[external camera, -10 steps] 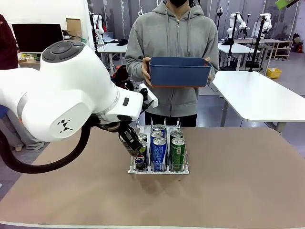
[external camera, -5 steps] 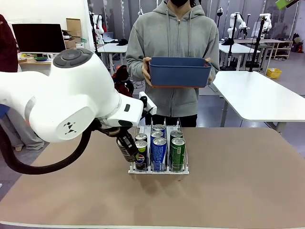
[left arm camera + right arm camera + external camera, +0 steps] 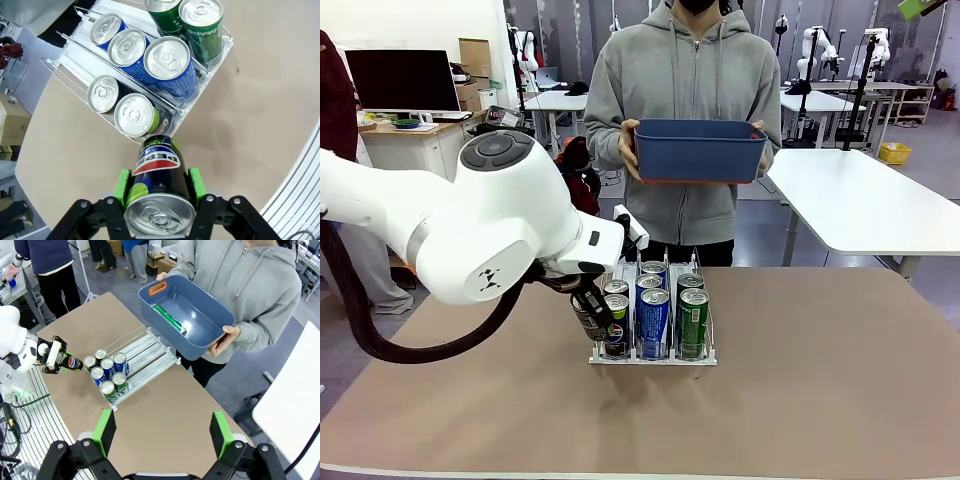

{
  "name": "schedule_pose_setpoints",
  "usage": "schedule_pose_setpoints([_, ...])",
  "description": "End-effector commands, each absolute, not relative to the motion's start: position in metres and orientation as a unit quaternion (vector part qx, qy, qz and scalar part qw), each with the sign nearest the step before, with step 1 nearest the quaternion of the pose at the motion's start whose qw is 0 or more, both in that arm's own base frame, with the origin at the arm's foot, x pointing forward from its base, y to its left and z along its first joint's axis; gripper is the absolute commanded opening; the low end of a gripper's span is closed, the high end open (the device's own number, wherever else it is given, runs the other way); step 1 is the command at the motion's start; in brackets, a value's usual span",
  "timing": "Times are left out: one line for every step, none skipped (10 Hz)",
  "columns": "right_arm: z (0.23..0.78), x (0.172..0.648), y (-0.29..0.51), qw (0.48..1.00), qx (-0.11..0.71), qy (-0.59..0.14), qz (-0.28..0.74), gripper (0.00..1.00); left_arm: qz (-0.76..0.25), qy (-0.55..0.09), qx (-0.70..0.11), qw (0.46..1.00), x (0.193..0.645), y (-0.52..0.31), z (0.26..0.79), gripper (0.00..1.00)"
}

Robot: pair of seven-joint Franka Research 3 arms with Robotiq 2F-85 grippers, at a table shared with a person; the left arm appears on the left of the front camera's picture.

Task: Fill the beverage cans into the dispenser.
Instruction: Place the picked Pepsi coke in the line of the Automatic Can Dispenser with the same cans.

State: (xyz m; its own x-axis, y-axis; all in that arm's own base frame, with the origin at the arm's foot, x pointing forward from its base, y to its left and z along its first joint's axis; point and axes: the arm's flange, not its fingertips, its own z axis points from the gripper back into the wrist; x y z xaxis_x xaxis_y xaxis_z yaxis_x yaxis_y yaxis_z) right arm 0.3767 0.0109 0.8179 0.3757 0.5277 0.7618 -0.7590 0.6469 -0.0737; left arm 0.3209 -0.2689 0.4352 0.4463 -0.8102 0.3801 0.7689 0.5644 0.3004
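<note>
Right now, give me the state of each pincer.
Left pincer: shut on the black Pepsi can.
Right pincer: open, holding nothing.

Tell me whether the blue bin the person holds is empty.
Not empty: in the right wrist view a green can lies on its side inside the blue bin.

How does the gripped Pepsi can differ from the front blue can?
The Pepsi can is black, the front blue can blue. The Pepsi can is tilted in the left gripper, outside the dispenser; the blue can stands upright in its middle lane. Both have silver tops.
</note>
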Motion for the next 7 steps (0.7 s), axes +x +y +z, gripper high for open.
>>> schedule_pose_setpoints([0.816, 0.375, 0.011, 0.816, 0.148, -0.395, 0.395, 1.0, -0.449, -0.261, 0.051, 0.853, 0.339, -0.278, 0.425, 0.58])
schedule_pose_setpoints([0.816, 0.375, 0.011, 0.816, 0.148, -0.395, 0.395, 1.0, -0.445, -0.26, 0.047, 0.856, 0.347, -0.279, 0.42, 0.58])
schedule_pose_setpoints([0.816, 0.375, 0.011, 0.816, 0.148, -0.395, 0.395, 1.0, -0.444, -0.26, 0.039, 0.857, 0.349, -0.282, 0.417, 0.58])
schedule_pose_setpoints([0.816, 0.375, 0.011, 0.816, 0.148, -0.395, 0.395, 1.0, -0.459, -0.245, 0.038, 0.853, 0.334, -0.27, 0.423, 0.58])
schedule_pose_setpoints([0.816, 0.375, 0.011, 0.816, 0.148, -0.395, 0.395, 1.0, -0.459, -0.245, 0.038, 0.853, 0.334, -0.27, 0.423, 0.58])
schedule_pose_setpoints([0.816, 0.375, 0.011, 0.816, 0.148, -0.395, 0.395, 1.0, -0.459, -0.245, 0.038, 0.853, 0.334, -0.27, 0.423, 0.58])
schedule_pose_setpoints([0.816, 0.375, 0.011, 0.816, 0.148, -0.395, 0.395, 1.0, -0.457, -0.237, 0.036, 0.856, 0.339, -0.271, 0.415, 0.58])
